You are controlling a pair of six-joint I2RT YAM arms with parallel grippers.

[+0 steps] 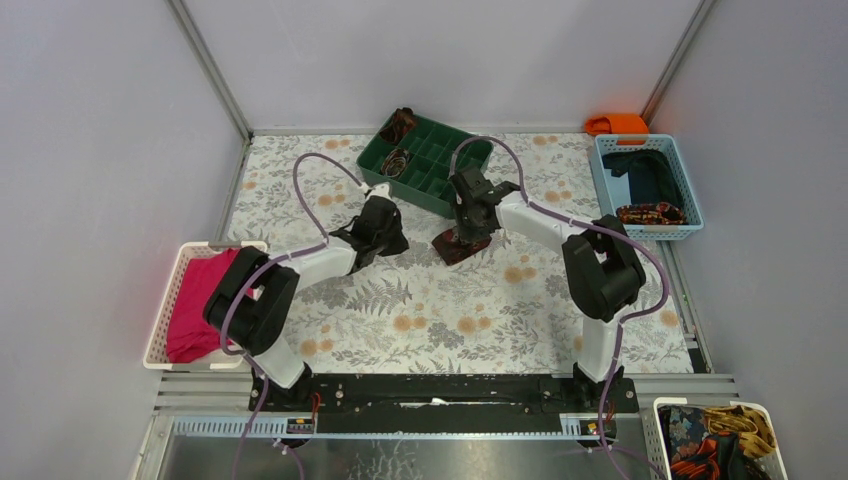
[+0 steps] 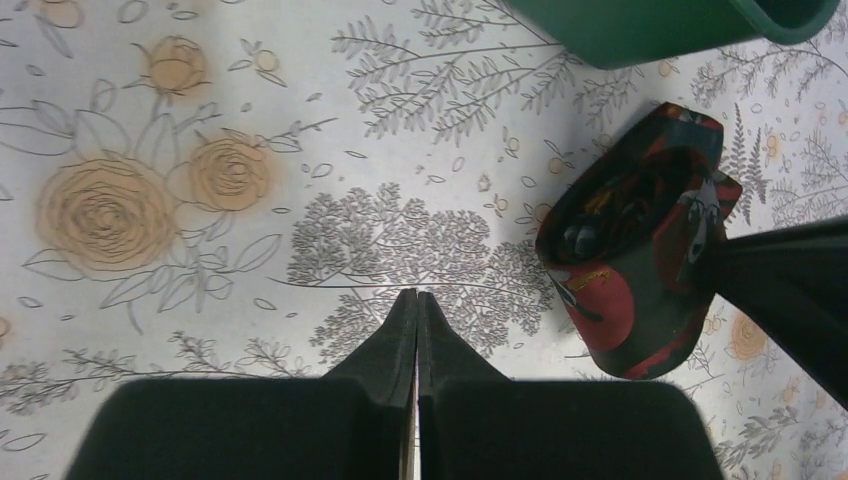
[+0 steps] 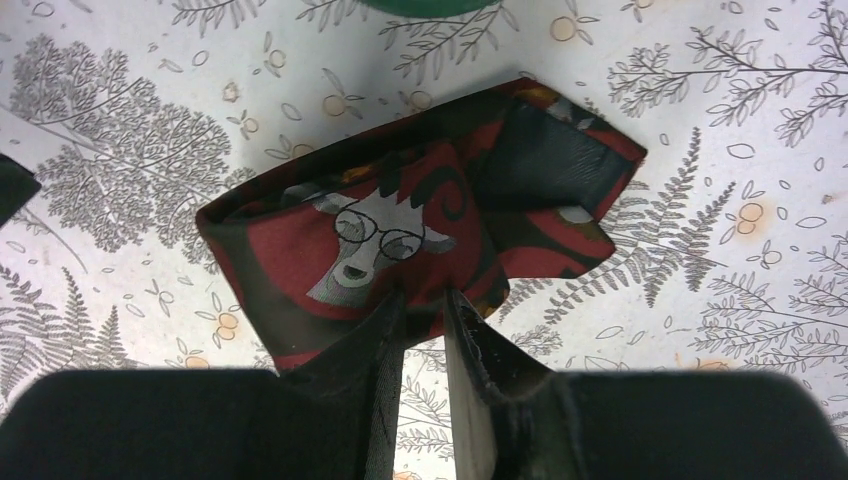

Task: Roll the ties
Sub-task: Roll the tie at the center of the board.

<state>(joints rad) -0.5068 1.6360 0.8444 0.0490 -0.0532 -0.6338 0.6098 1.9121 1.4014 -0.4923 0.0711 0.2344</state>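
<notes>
A rolled tie, dark maroon with red patterning, sits on the floral cloth in front of the green tray. My right gripper is shut on its edge; in the right wrist view the coil fills the middle and my fingertips pinch its near fold. My left gripper is shut and empty, just left of the coil; in the left wrist view the coil lies to the right of my closed gripper. Two more rolled ties sit in the green tray.
The green divided tray stands behind both grippers. A blue basket at the right holds navy cloth and a patterned tie. A white basket at the left holds pink-red cloth. Another white bin of fabrics is at the bottom right.
</notes>
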